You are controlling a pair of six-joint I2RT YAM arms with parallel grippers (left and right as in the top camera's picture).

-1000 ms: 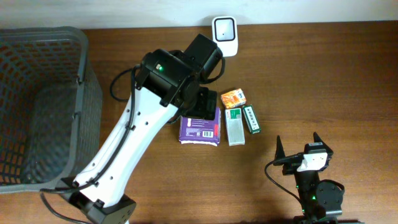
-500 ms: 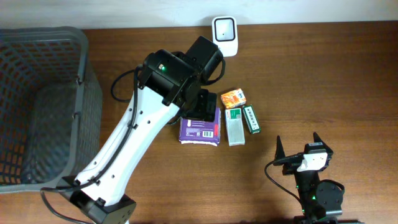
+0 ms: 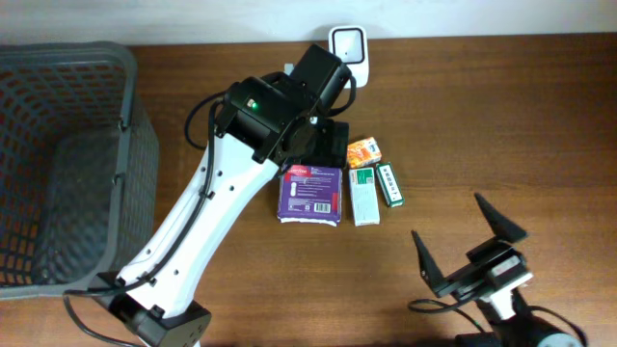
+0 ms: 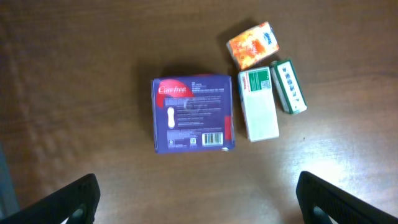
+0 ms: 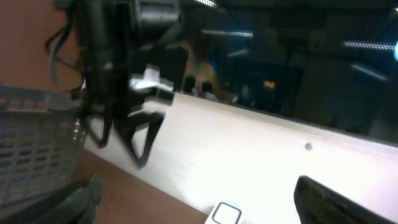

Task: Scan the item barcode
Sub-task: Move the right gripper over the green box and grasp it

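progress: nothing lifted; pick-up and scan both remained | left gripper (image 4: pixel 199 202): jaws wide apart, empty, above purple box (image 4: pixel 193 114) | purple box: flat on table, near scanner (image 3: pixel 347 46); near-square; barcode upward at its near edge, print top toward scanner | right gripper (image 3: pixel 446 216): apart, empty

Beside the basket (image 3: pixel 58 50), the left arm (image 3: pixel 207 226): long white link, black joint housings, small green light (image 3: pixel 253 105), looping black cables (image 3: pixel 181 130). Farthest from the basket, the right pincer (image 3: pixel 445 215): black pointed fingers (image 3: pixel 501 220), white block between.
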